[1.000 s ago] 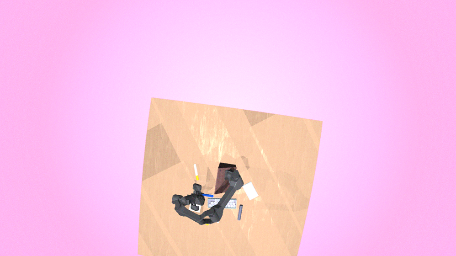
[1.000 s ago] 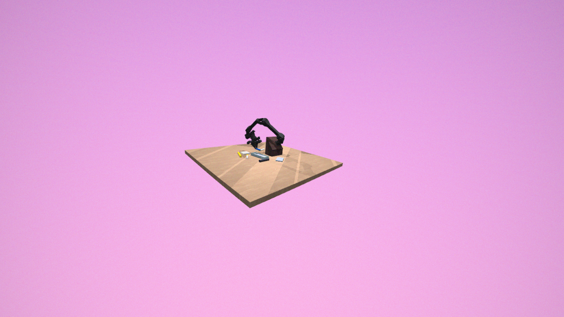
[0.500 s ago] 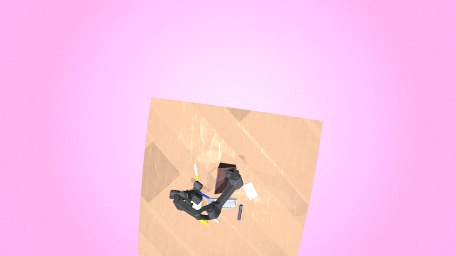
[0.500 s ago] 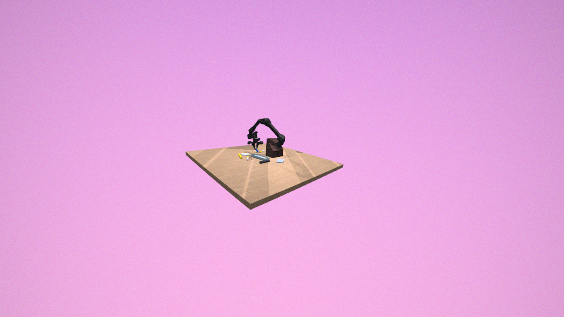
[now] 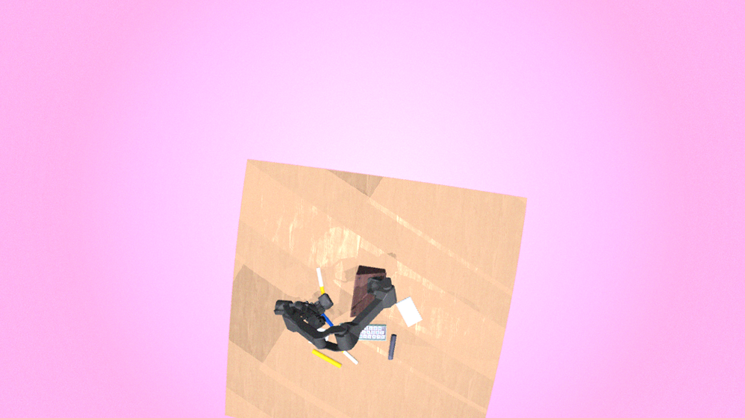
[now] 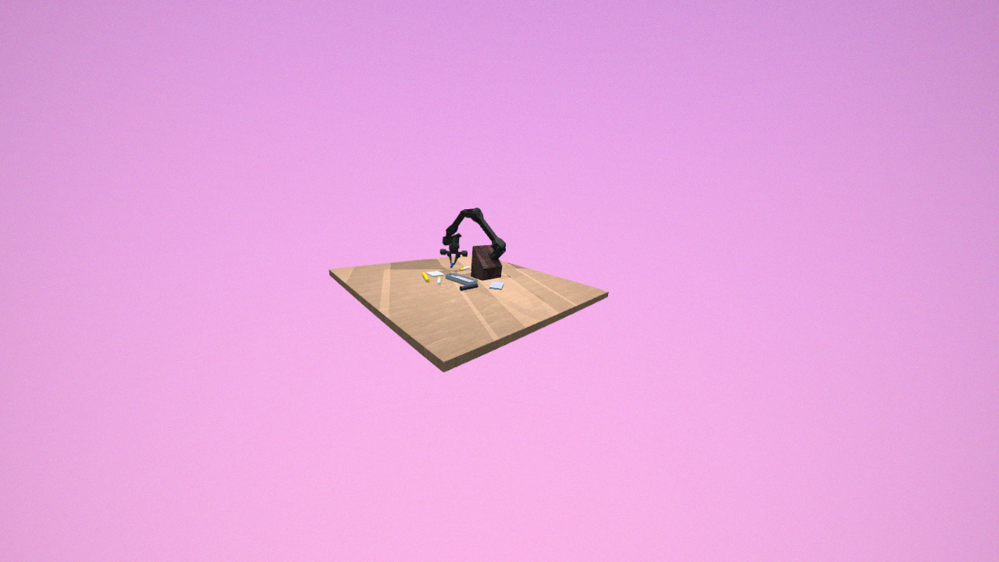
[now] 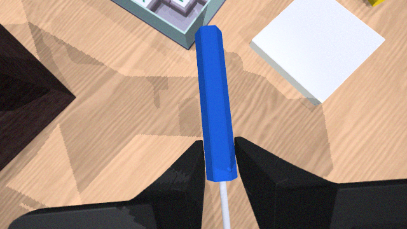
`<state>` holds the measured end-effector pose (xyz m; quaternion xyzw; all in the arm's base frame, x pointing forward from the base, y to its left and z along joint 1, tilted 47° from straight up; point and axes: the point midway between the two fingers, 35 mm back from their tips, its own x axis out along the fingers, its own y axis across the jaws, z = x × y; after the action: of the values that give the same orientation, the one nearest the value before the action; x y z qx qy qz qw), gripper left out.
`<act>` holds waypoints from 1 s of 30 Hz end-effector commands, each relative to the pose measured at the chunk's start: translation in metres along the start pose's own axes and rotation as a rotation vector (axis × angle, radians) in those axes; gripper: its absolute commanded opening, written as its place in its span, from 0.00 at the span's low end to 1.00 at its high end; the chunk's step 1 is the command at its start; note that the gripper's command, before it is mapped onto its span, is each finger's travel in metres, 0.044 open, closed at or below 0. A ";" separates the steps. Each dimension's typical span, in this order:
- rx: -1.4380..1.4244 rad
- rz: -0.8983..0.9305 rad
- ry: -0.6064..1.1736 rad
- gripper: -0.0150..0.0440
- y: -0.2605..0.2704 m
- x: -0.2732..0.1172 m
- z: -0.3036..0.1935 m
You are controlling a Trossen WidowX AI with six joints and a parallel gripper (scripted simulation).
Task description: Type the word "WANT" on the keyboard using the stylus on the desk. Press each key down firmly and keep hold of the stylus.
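Observation:
The stylus has a blue faceted handle and a thin pale shaft. My gripper is shut on the lower part of the handle, near where the shaft begins. The stylus is held above the desk. Its shaft runs out of the bottom of the wrist view, so the tip is hidden there. The keyboard has a teal frame and white keys. Only one corner shows at the top of the wrist view, beyond the handle; the arm hides part of it in the top view.
A white block lies near the keyboard corner. The dark arm base stands beside the keyboard. A dark cylinder, a yellow stick and a white pad lie around.

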<state>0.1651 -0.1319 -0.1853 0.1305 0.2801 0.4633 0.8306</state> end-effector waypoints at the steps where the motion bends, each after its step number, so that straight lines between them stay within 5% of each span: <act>1: 0.017 -0.005 -0.005 0.25 0.000 0.001 0.000; 30: 0.017 -0.005 -0.006 0.25 0.001 0.041 -0.023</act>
<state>0.1687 -0.1030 -0.2145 0.1326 0.2816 0.4596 0.8318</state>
